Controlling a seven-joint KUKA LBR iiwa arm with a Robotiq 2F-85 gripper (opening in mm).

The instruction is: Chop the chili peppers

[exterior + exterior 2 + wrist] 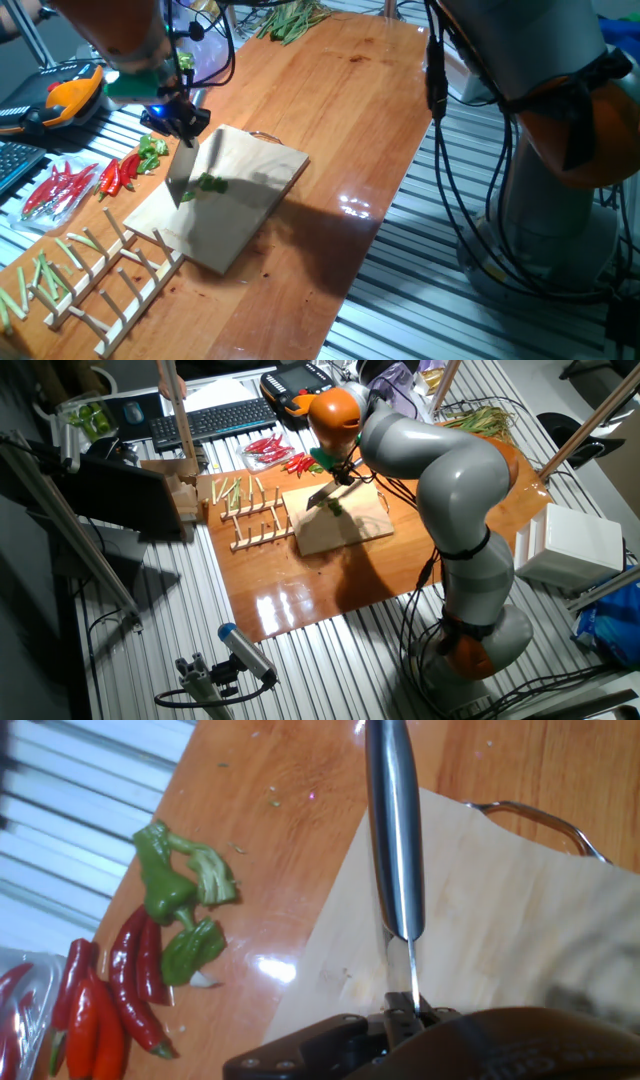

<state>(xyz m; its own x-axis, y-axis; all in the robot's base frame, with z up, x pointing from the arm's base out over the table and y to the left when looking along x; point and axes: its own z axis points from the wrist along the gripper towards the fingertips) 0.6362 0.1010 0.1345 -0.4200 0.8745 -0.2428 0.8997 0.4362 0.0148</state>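
A small bright-green chili (211,183) lies on the pale wooden cutting board (250,175), also seen in the other fixed view (336,509). My gripper (177,118) is shut on a steel knife (183,172). The blade slants down to the board just left of that chili. More green chili pieces (172,888) lie on the table left of the board (500,920). In the hand view the knife (392,830) runs edge-on up from my gripper (400,1018), and the chili on the board is hidden.
Slender red chilies (120,175) lie beside the green pieces, with more in a plastic bag (55,192). A wooden rack (115,275) with pale-green stalks beside it stands near the board's front corner. Green stalks (290,20) lie at the table's far end. A keyboard (215,418) sits off the table.
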